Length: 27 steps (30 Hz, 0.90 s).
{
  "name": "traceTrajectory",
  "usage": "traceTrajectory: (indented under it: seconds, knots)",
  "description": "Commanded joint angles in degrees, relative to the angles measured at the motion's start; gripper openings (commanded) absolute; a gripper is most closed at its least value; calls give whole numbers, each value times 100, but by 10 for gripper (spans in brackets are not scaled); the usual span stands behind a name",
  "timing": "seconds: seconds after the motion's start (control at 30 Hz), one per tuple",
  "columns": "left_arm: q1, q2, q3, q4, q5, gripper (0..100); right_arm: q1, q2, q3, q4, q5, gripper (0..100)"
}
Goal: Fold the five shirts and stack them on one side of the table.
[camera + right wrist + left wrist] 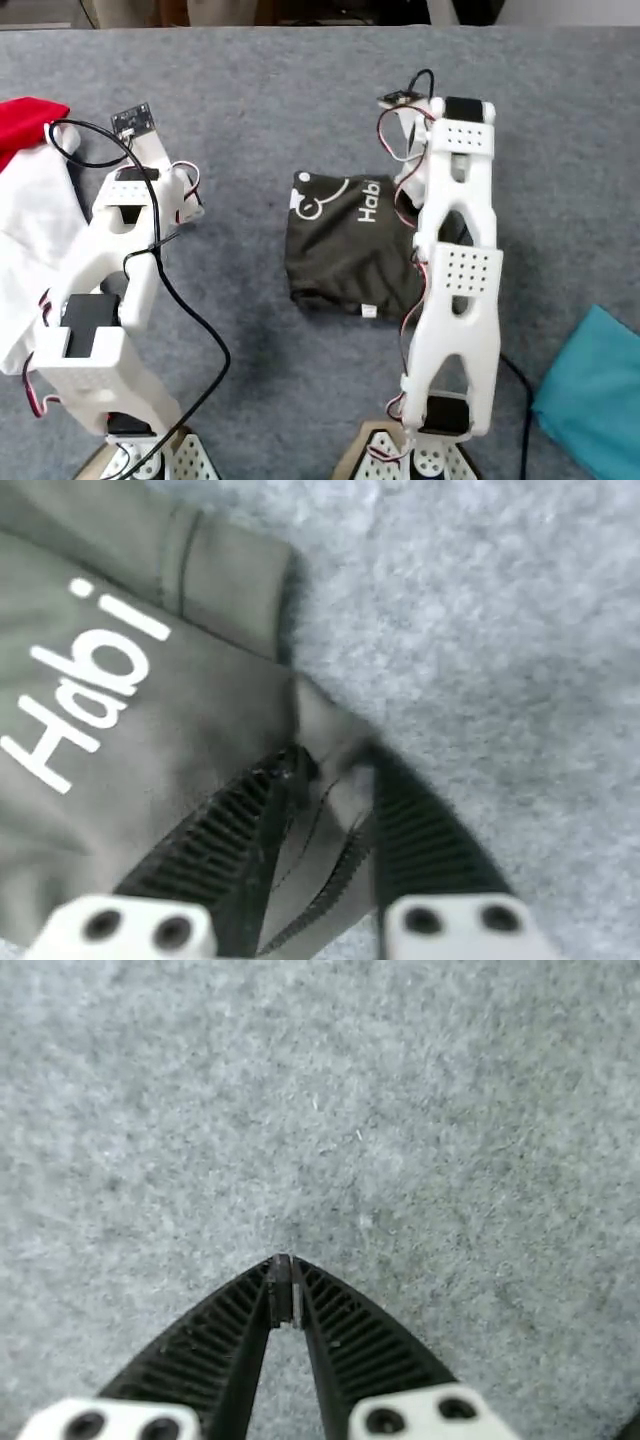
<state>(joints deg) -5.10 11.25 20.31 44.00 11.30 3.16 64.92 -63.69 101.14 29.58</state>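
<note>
High view: black shirt (345, 245) sits centre, bare worktop (250, 90) at 12 o'clock. Right pincer (332, 780) grips its edge; left pincer (283, 1295) closed.

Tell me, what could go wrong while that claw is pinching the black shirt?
The right gripper pinches only a thin fold at the edge of the black shirt, so the cloth might slip free. Pulling from that one edge could also drag the folded bundle open or askew.

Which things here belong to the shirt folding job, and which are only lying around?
Job: black shirt, held by the right gripper; white shirt; red shirt; teal shirt.
Just there: grey table cover; black cable.
</note>
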Motion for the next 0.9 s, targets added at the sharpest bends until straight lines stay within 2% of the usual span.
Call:
traceTrajectory:
  seconds: [0.0, 0.47, 0.7, 0.77, 0.87]
  knots:
    - [26, -40, -281, 44, 9, 21, 66, -4, -303, 88, -35, 16]
    - [26, -40, -281, 53, 9, 21, -277, -4, -1930, 79, -35, 5]
    - [26, -40, -281, 53, 9, 21, -365, 13, -1991, -97, -9, 9]
    - [26, -40, -281, 53, 9, 21, -356, -4, -2026, -70, -9, 36]
    - [26, -40, -281, 53, 9, 21, -347, -136, -2167, 26, -9, 136]
